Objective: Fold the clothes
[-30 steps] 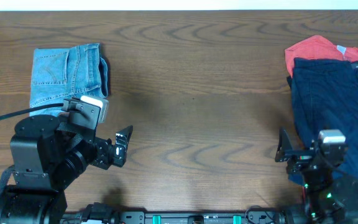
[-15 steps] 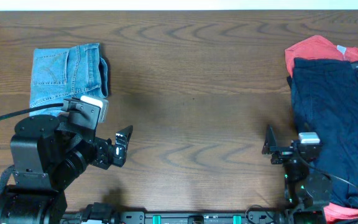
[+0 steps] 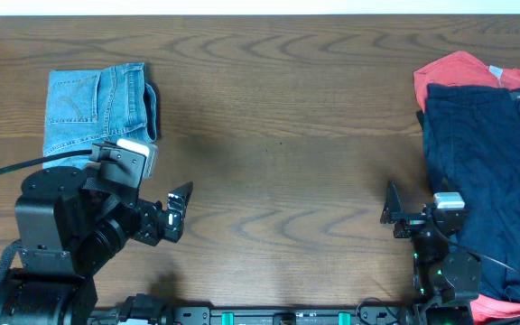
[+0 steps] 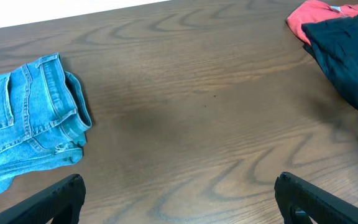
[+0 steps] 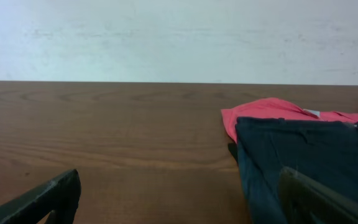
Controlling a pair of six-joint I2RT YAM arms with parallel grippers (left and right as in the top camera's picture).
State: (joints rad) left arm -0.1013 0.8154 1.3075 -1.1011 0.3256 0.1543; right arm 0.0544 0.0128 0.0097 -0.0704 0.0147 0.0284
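Denim first: the folded light-blue washed jeans [image 3: 97,108] lie at the far left of the brown wooden surface [image 3: 278,135], just beyond the left arm. The left hand [image 3: 177,209] hangs spread wide, holding nothing. The right hand [image 3: 392,215] also looks parted and empty, though it is small in the overhead view. Beside it a dark navy garment [image 3: 486,153] overlaps a red garment [image 3: 459,70], so a grab there could drag both together. Since a second ago the right arm has shifted left, still partly over the navy cloth. The left arm and the jeans are unchanged.
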